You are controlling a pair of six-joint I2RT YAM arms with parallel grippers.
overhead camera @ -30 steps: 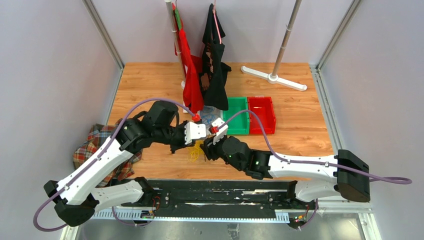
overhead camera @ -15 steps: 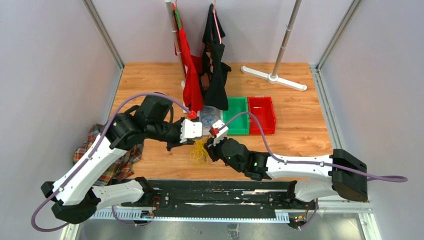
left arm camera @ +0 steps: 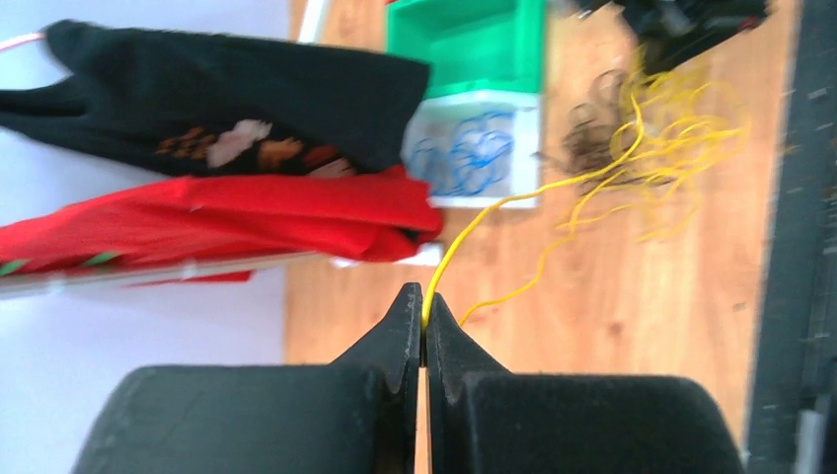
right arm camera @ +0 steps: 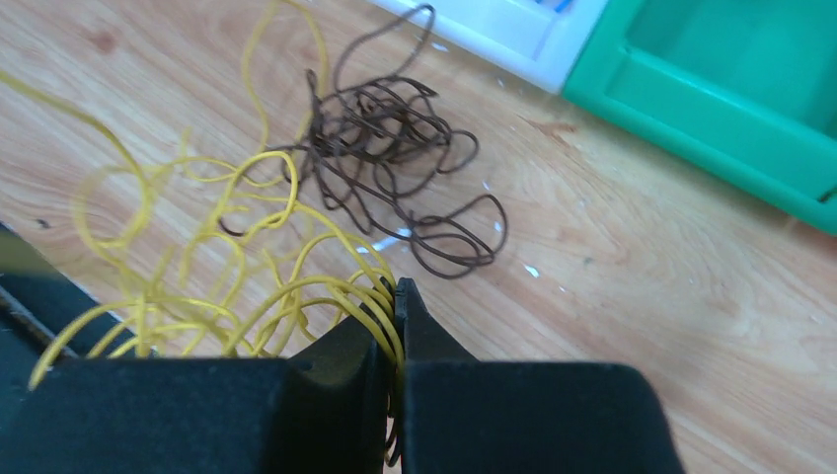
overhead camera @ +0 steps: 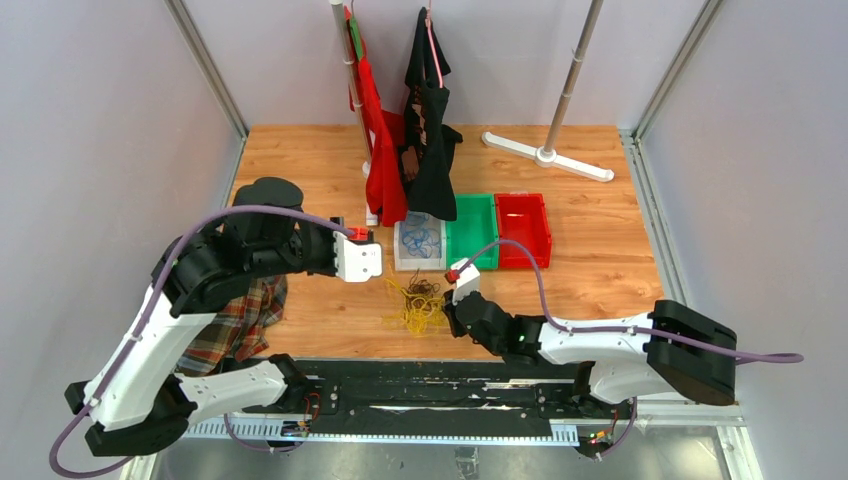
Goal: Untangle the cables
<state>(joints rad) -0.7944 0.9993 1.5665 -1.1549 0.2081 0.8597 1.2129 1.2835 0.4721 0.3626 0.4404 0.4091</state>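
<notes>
A yellow cable (overhead camera: 413, 312) lies in a loose tangle on the wooden table, touching a dark brown cable (overhead camera: 426, 288) just behind it. A blue cable (overhead camera: 421, 241) sits coiled in a white tray (overhead camera: 401, 262). My left gripper (left arm camera: 422, 299) is shut on one yellow strand (left arm camera: 491, 214), which runs slack back to the yellow tangle (left arm camera: 681, 133). It hovers left of the pile (overhead camera: 378, 266). My right gripper (right arm camera: 397, 294) is shut on several yellow loops (right arm camera: 345, 291) at the pile's near right side (overhead camera: 452, 312). The brown cable (right arm camera: 395, 148) lies free ahead of it.
A green bin (overhead camera: 472, 232) and a red bin (overhead camera: 524, 230) stand right of the white tray. Red (overhead camera: 380, 150) and black (overhead camera: 430, 130) garments hang from a rack just behind the tray. A plaid cloth (overhead camera: 235, 320) lies at the left edge. A white stand base (overhead camera: 548, 155) lies at the back right.
My left gripper has pulled back to the left, drawing out a yellow strand. My right gripper has closed on the yellow loops and shifted toward the near edge; the pile has spread.
</notes>
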